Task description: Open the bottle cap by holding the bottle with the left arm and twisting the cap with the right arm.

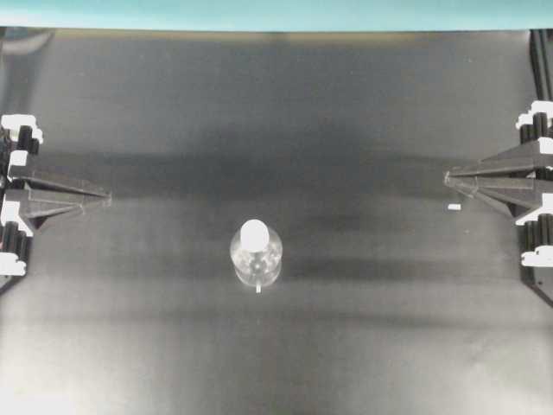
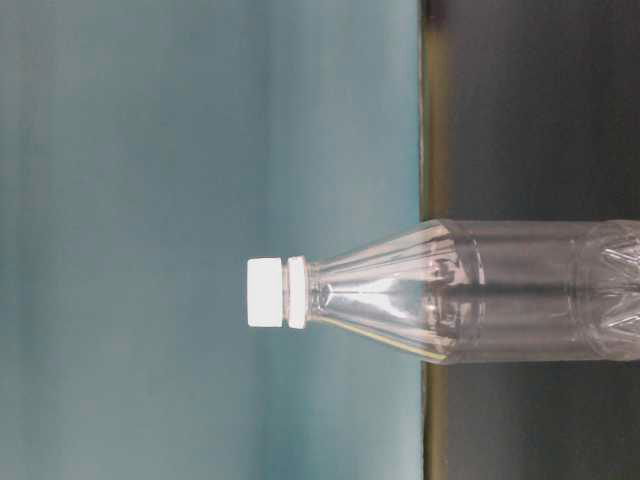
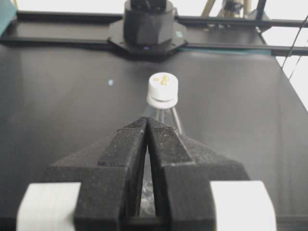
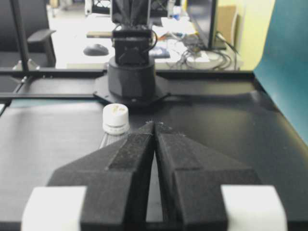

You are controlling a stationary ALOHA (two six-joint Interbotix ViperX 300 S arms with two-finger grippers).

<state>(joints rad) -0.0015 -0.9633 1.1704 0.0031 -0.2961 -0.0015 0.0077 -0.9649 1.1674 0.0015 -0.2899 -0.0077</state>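
Note:
The clear bottle (image 1: 256, 257) stands upright near the middle of the black table, its white bottle cap (image 1: 255, 233) on top. The table-level view shows the bottle (image 2: 500, 290) and cap (image 2: 266, 292) rotated sideways. My left gripper (image 1: 108, 198) rests at the left edge, shut and empty, well apart from the bottle. My right gripper (image 1: 447, 177) rests at the right edge, also shut and empty. In the left wrist view the cap (image 3: 162, 89) rises straight beyond the closed left gripper (image 3: 147, 120). In the right wrist view the cap (image 4: 115, 117) sits left of the closed right gripper (image 4: 154, 125).
A small white scrap (image 1: 454, 207) lies on the table near the right gripper. The opposite arm's base (image 3: 147, 26) stands beyond the bottle in the left wrist view, and the other base (image 4: 131, 72) in the right wrist view. A teal backdrop (image 1: 276, 13) borders the far table edge.

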